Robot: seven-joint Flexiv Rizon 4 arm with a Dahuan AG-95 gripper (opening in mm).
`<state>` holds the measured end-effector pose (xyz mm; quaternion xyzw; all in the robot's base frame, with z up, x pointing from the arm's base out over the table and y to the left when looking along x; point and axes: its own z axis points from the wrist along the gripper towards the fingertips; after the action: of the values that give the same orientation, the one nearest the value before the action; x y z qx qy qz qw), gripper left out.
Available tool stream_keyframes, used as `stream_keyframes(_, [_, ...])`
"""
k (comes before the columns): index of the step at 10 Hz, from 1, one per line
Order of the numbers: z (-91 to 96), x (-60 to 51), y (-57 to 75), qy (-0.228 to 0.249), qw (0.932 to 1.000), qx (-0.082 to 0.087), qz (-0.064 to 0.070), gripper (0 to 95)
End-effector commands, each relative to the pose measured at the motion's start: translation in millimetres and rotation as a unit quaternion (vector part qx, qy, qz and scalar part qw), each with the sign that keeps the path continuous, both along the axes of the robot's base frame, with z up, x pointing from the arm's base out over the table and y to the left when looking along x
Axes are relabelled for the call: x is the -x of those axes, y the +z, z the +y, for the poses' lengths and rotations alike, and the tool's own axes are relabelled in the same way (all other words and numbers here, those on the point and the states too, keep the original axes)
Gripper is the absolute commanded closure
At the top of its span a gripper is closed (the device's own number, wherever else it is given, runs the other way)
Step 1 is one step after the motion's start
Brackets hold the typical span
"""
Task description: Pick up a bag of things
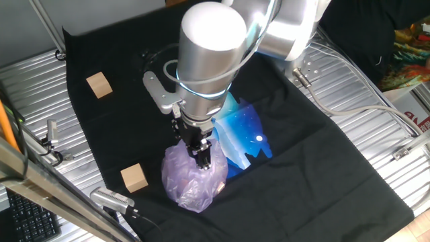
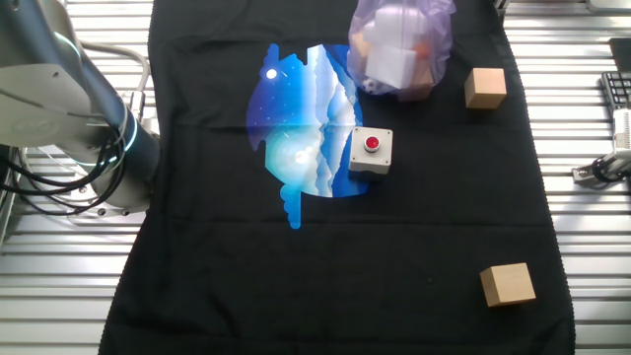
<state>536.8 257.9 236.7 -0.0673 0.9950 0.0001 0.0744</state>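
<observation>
1. We see the pincer [image 1: 201,154] pointing straight down from the silver wrist of the arm, its dark fingers [image 1: 203,158] spread apart at the top of the bag of things [image 1: 193,180]. We cannot tell whether they pinch the plastic or merely touch it, since the wrist and the crinkled film hide the tips.
2. Directly beneath the pincer sits the bag of things, pale purple, translucent and bulging, resting on the black cloth [image 1: 322,168]. In the other fixed view the same bag [image 2: 399,44] shows a white item and orange pieces through its skin; the pincer itself is not visible there.
3. Just beside the pincer, toward the picture's right in one fixed view, lies the shiny blue-and-white bag [image 1: 243,131], touching the purple one.
4. In the other fixed view a small grey box with a red button [image 2: 371,151] rests at the edge of the blue-and-white bag.
5. Near the pincer, on its opposite side from the blue bag, stands a wooden cube [image 1: 134,177].
6. Well apart from the pincer, a second wooden cube [image 1: 99,85] sits near the cloth's far edge.
7. Around the cloth we see the ribbed metal table [image 1: 376,107].
</observation>
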Motion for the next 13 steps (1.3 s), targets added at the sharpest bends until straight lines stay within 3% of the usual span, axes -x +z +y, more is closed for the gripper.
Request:
stream_keyframes(1, [2.3,-1.9,0.0,0.03,0.9994,-0.006,0.016,0.0])
stream_keyframes(5, [2.3,-1.9,0.0,-0.001,0.9996,-0.014,0.024,0.0])
stream_keyframes(7, [2.3,-1.9,0.0,-0.009,0.9994,0.008,0.033,0.0])
stream_keyframes(13, [2.3,-1.9,0.0,-0.01,0.9992,0.001,0.039,0.0])
